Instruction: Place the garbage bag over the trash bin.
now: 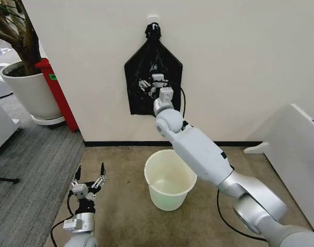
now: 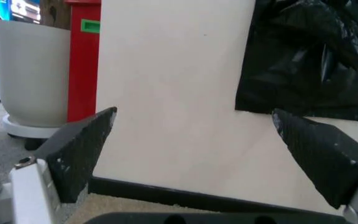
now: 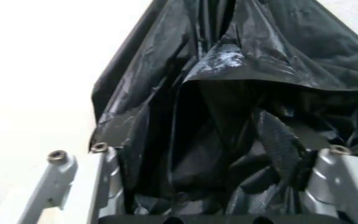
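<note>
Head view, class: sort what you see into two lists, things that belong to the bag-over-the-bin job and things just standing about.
Belongs to the job:
black bag bundle hanging on the wall
cream bin, empty, on the floor
right gripper, up against the bundle
left gripper, open, low beside the bin

Standing about:
white planter pot
red stand
white panel

R arm: glossy white shells, silver-grey joints, ball-shaped elbow, thin black cable looping alongside. L gripper: two dark, tapered, pointed fingers w/ textured faces, on a white-grey wrist w/ black cable. R gripper: silver-grey finger frames w/ small hex screws.
</note>
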Available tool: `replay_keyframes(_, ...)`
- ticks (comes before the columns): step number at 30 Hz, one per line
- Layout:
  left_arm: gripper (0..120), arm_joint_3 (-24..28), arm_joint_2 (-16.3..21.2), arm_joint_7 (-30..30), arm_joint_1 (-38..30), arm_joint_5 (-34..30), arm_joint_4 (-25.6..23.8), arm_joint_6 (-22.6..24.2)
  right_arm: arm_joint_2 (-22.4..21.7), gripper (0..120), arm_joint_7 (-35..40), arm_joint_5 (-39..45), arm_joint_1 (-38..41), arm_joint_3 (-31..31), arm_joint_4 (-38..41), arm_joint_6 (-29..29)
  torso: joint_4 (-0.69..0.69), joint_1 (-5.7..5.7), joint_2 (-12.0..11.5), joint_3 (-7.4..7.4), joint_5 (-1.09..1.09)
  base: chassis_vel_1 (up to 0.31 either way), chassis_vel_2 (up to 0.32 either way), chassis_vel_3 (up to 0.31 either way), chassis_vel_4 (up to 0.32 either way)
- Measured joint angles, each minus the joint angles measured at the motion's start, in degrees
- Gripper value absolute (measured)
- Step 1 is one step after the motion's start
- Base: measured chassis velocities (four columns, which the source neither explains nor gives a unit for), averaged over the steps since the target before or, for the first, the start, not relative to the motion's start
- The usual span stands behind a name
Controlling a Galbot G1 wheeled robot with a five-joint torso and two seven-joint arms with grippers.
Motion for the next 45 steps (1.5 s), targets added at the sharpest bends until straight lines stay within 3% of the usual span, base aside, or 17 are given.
replay_keyframes(4,99,0.0,0.1,0.0,0.0,0.0,-0.1,0.1,-0.2,50,0.0,0.0,0.0,0.4,-0.2,0.0,0.00,0.00,0.0,0.00,0.00,0.000,0.000,0.000,0.000)
replay_keyframes(7,99,0.0,0.3,0.0,-0.1,0.0,-0.1,0.2,-0.1,35,0.1,1.0,0.1,0.4,-0.2,-0.2,0.00,0.00,0.0,0.00,0.00,0.000,0.000,0.000,0.000)
replay_keyframes(10,99,0.0,0.3,0.0,-0.1,0.0,-0.1,0.2,0.1,30,0.5,2.1,0.2,0.4,0.1,-0.4,0.00,0.00,0.0,0.00,0.00,0.000,0.000,0.000,0.000)
replay_keyframes(14,99,0.4,0.2,0.0,0.0,0.1,0.3,0.2,1.4,11,1.6,6.6,0.8,0.1,1.3,-1.1,0.00,0.00,0.0,0.00,-0.01,0.000,0.000,0.000,0.000)
replay_keyframes(18,99,0.4,0.2,0.0,0.2,0.2,0.4,0.2,2.1,1,1.8,7.2,1.3,0.1,0.8,-1.1,0.00,0.00,0.0,0.00,-0.01,0.000,0.000,0.000,0.000)
replay_keyframes(31,99,0.2,0.7,0.0,0.7,0.3,-0.3,0.2,2.7,0,2.0,6.4,1.9,-0.2,-0.3,-0.8,0.00,0.00,0.0,0.00,-0.01,0.000,0.000,0.000,0.000)
replay_keyframes(45,99,0.5,1.0,0.0,-0.5,0.3,-0.2,0.5,-1.3,0,3.3,6.3,-2.0,-0.1,9.8,-2.2,0.00,0.00,0.0,0.00,0.00,0.000,0.000,0.000,0.000)
